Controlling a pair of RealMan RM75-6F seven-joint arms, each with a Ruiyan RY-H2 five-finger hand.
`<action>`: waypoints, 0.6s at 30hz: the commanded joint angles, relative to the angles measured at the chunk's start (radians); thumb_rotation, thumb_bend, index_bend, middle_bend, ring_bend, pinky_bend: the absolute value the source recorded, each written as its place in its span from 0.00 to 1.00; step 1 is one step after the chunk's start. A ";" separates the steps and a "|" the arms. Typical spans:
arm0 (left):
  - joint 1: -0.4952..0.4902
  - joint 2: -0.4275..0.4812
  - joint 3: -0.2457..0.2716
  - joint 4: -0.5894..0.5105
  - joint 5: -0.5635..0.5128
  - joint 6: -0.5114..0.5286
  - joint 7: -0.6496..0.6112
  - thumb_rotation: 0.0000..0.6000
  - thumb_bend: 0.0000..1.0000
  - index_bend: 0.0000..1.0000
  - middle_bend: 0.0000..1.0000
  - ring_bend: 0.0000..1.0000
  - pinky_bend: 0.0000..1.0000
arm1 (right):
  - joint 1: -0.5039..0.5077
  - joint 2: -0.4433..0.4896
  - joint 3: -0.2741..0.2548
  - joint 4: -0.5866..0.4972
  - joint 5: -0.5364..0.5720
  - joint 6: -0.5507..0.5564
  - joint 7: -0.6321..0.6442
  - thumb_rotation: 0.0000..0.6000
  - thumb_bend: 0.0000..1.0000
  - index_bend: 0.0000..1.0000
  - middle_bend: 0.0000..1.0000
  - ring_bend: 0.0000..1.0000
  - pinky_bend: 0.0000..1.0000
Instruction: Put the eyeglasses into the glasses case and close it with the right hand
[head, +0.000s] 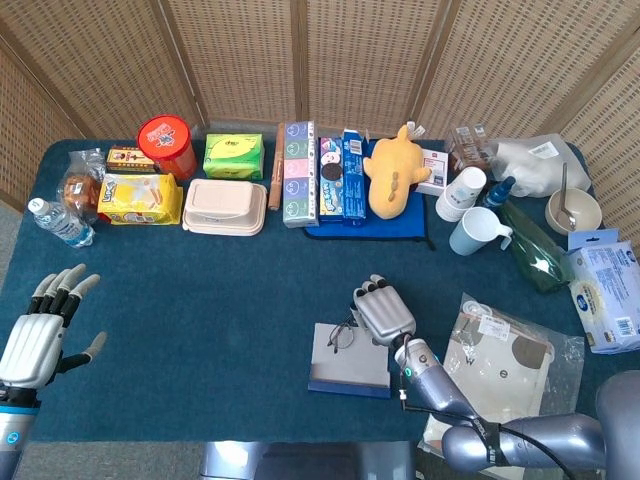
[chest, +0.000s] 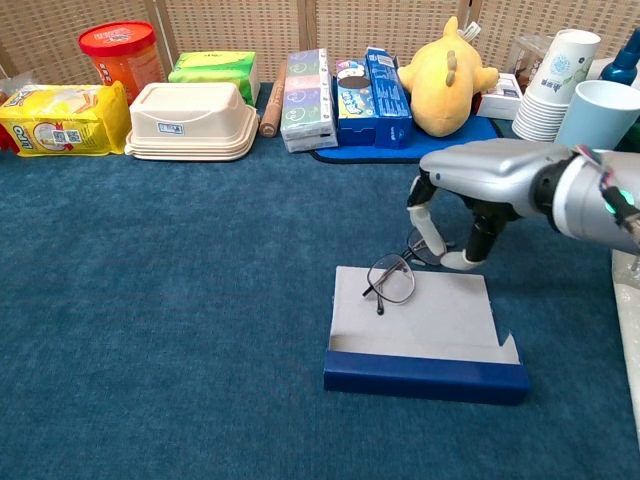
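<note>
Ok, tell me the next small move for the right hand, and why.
Probably lower the eyeglasses a little further onto the grey inside of the glasses case and let go. The right hand holds them at their far side over the open case, with one lens already over the lining, so they seem placed well enough to release before closing.

Bright even light, soft faint shadows, sharp focus, slight edge distortion
</note>
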 joint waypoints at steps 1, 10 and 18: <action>-0.002 -0.001 0.000 0.002 0.001 -0.001 -0.003 1.00 0.28 0.12 0.04 0.00 0.00 | -0.012 0.011 -0.011 -0.025 -0.022 0.022 -0.016 1.00 0.28 0.62 0.35 0.23 0.16; 0.017 0.009 0.009 0.003 0.006 0.027 -0.013 1.00 0.28 0.12 0.04 0.00 0.00 | 0.031 0.047 0.026 -0.040 -0.036 -0.020 -0.045 1.00 0.31 0.44 0.29 0.21 0.16; 0.025 0.020 0.015 0.000 0.009 0.036 -0.015 1.00 0.28 0.12 0.04 0.00 0.00 | 0.048 0.047 0.028 -0.012 -0.044 -0.058 -0.032 1.00 0.30 0.31 0.26 0.18 0.17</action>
